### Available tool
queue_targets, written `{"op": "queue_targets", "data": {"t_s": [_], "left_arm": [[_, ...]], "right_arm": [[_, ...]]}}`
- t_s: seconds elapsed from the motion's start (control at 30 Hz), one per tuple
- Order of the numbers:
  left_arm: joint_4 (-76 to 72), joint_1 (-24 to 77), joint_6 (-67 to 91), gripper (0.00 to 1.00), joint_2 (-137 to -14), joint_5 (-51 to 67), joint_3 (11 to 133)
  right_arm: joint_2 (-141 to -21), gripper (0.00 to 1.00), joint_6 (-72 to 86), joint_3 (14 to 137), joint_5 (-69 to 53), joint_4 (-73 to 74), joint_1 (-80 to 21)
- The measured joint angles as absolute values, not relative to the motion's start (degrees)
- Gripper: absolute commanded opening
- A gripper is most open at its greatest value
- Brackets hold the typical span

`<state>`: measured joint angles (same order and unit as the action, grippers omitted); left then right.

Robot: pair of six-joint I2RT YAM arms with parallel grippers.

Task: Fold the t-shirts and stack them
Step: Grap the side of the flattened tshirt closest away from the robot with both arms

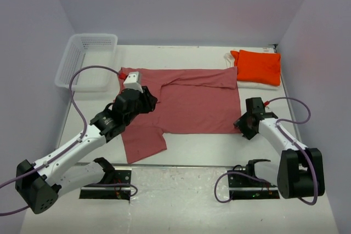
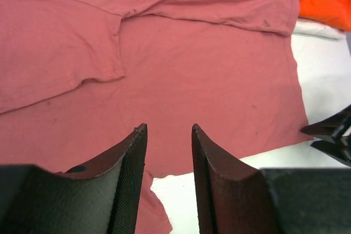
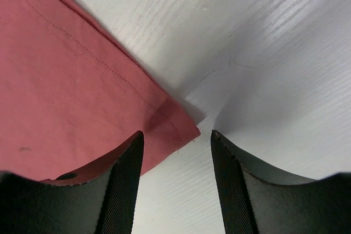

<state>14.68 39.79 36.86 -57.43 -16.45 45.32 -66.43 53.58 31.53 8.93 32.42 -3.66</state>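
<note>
red shirt [image 1: 192,102] spread on tabletop [image 1: 192,149], orange shirt [image 1: 258,65] folded far right. left gripper [image 2: 169,127] released, over red shirt's left side. right gripper [image 3: 176,132] released, straddling its near right corner. risk: shallow bite there, hem slips, fold goes skew.

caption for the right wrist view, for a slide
Open right gripper lined up on the hem corner of the rose-red t-shirt, bare white table beside it.

A robotics lab cell: plain pale walls [image 1: 181,4] box in a white table [image 1: 192,147], with the left arm [image 1: 71,152] and right arm [image 1: 277,135] bolted at its near edge.
</note>
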Motion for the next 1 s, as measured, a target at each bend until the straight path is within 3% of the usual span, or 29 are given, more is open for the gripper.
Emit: {"op": "queue_targets", "data": {"t_s": [0.17,0.57,0.7,0.83,0.9,1.0], "left_arm": [[14.66,39.79,36.86,0.40,-54.63,-16.01,45.10],[14.46,39.79,36.75,0.40,-53.60,-15.44,44.95],[14.26,39.79,36.42,0.40,-53.91,-15.09,43.86],[14.22,39.79,36.40,0.40,-55.05,-14.70,43.35],[14.24,39.79,36.38,0.40,-55.51,-14.63,43.22],[14.24,39.79,36.38,0.40,-56.07,-14.63,43.22]], "right_arm": [[-70.96,0.51,53.63,33.36,7.88,31.97,-3.46],[-72.38,0.32,54.96,34.17,7.92,32.36,-2.52],[-72.03,0.20,55.81,34.09,7.94,32.60,-2.52],[-69.95,0.16,56.60,33.12,7.97,32.71,-2.50],[-69.30,0.00,56.86,32.88,7.97,32.77,-2.50],[-68.79,0.00,57.08,32.58,7.97,32.75,-2.48]]}}
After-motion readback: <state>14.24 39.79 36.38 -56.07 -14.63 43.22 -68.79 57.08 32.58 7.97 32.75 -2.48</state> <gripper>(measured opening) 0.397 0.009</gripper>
